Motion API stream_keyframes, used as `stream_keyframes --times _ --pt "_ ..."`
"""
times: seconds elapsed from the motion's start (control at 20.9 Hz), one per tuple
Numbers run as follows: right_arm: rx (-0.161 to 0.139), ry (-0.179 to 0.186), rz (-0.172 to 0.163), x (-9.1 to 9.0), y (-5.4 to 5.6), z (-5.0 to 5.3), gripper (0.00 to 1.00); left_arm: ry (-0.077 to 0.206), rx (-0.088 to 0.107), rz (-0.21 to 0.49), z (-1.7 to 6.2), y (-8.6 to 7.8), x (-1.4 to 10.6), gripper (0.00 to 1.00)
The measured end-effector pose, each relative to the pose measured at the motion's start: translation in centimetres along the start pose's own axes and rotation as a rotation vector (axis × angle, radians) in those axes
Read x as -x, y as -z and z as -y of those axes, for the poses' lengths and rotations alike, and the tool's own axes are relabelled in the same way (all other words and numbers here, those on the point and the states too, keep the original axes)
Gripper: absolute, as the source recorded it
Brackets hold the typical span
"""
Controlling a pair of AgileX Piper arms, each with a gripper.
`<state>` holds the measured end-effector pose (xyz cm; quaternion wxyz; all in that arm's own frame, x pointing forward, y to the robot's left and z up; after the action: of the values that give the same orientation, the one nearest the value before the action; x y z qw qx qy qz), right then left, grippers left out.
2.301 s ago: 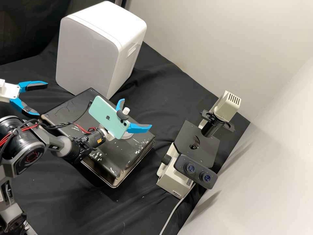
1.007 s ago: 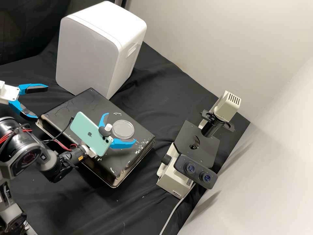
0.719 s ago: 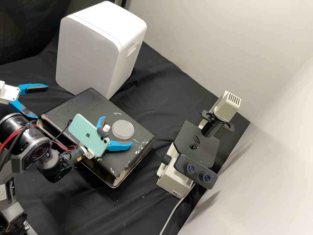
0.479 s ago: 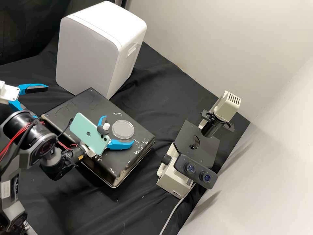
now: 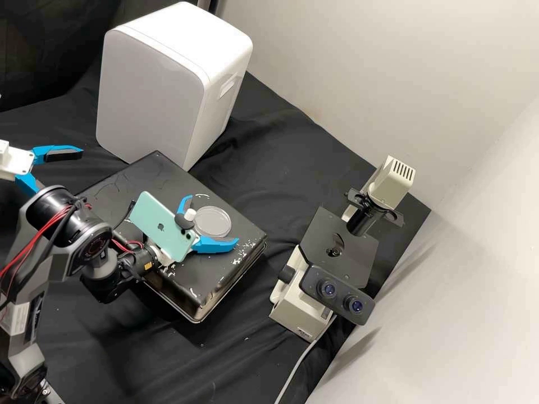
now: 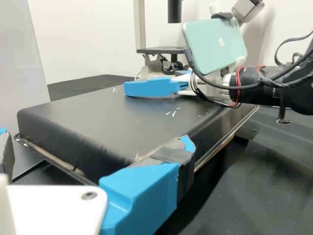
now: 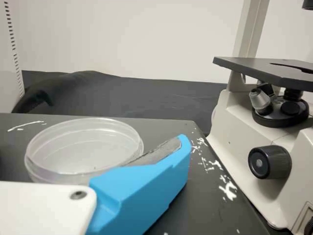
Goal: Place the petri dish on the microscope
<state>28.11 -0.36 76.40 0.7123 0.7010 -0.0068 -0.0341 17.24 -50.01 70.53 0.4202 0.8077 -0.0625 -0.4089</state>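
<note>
Only one arm moved: the left gripper [image 5: 48,168], far left, stays wide open and empty, while the right gripper [image 5: 206,225] slid forward, its open fingers [image 5: 216,244] now either side of the round clear plastic petri dish [image 5: 215,221] on the flat black slab [image 5: 219,269], mid-frame. It can squeeze next; the white-and-black microscope [image 5: 328,252] waits at right.

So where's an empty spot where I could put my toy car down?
Two bare patches of black cloth: one between the white box and the microscope along the wall, one in front of the black tray. It's crowded on the tray where the right tool sits around the petri dish.
</note>
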Motion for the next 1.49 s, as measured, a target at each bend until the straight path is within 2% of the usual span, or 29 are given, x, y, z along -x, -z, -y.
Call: stream_keyframes --times 0.38,0.43,1.49 --pt "0.003 -0.006 -0.001 -0.85 -0.06 0.08 1.00 0.003 0.002 -0.001 0.07 0.02 -0.02 1.00" --pt "0.003 -0.005 0.001 -0.85 -0.10 0.12 0.00 0.003 0.002 -0.001 0.07 0.02 -0.02 1.00" --pt "0.001 0.004 -0.008 -0.86 -0.02 0.21 0.00 0.011 0.005 -0.002 0.23 0.08 -0.07 1.00"
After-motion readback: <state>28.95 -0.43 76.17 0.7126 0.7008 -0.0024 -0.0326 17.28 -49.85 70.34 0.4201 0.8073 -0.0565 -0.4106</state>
